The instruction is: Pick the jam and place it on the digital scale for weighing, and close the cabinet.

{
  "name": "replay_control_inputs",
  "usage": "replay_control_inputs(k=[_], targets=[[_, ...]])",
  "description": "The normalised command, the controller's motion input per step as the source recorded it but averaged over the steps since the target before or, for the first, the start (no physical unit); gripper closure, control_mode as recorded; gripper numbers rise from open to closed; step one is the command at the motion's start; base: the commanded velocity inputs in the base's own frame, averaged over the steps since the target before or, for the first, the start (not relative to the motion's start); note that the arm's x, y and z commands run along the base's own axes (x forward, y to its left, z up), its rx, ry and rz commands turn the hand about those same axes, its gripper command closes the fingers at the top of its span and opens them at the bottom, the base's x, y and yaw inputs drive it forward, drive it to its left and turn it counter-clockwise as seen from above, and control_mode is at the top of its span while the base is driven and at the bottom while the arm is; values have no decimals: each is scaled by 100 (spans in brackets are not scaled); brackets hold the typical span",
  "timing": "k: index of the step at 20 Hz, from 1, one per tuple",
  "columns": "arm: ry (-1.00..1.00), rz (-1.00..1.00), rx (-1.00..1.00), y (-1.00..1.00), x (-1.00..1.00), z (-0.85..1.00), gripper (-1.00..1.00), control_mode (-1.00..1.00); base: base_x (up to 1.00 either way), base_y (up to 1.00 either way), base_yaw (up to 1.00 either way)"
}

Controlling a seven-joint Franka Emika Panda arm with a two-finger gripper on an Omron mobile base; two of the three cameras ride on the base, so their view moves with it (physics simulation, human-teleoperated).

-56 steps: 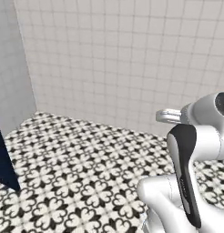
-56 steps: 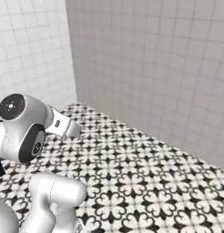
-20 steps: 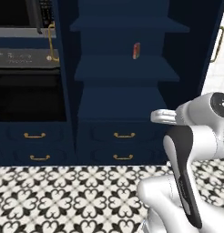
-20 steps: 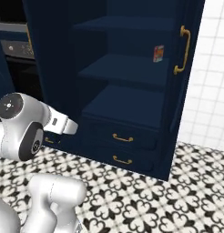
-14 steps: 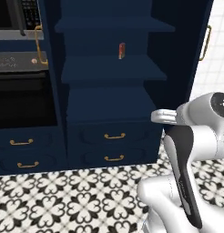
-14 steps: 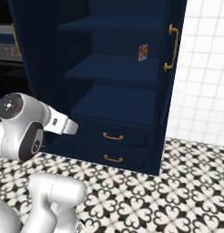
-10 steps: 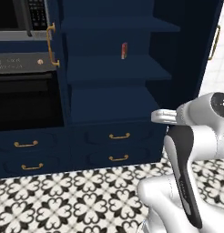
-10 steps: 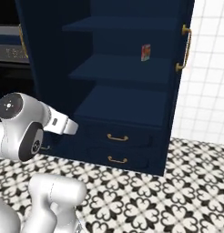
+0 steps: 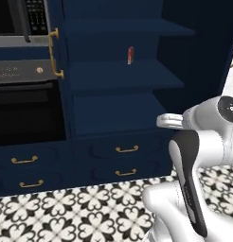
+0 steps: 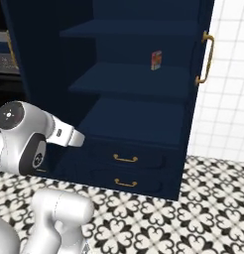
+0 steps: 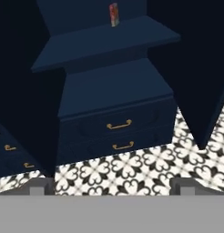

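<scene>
You face the tall navy cabinet (image 9: 123, 94), its doors open. A thin red packet (image 9: 130, 55) stands upright on a middle shelf. A black oven (image 9: 23, 94) sits left; patterned floor tiles (image 9: 76, 212) lie below.

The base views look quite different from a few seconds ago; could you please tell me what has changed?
The base turned from a bare tiled corner to face the open cabinet, then kept edging closer over the last second, so the whole scene shifted. Nothing was grasped or released. The arm kept its folded pose, and the red-orange packet stayed on its shelf.
</scene>
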Motion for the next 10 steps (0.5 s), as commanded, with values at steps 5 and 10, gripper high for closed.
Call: replay_control_inputs(k=[5,10], targets=[[0,0,0,0,0,0,-100,100,11,-44,0],[0,0,0,0,0,0,-100,100,57,-4,0]])
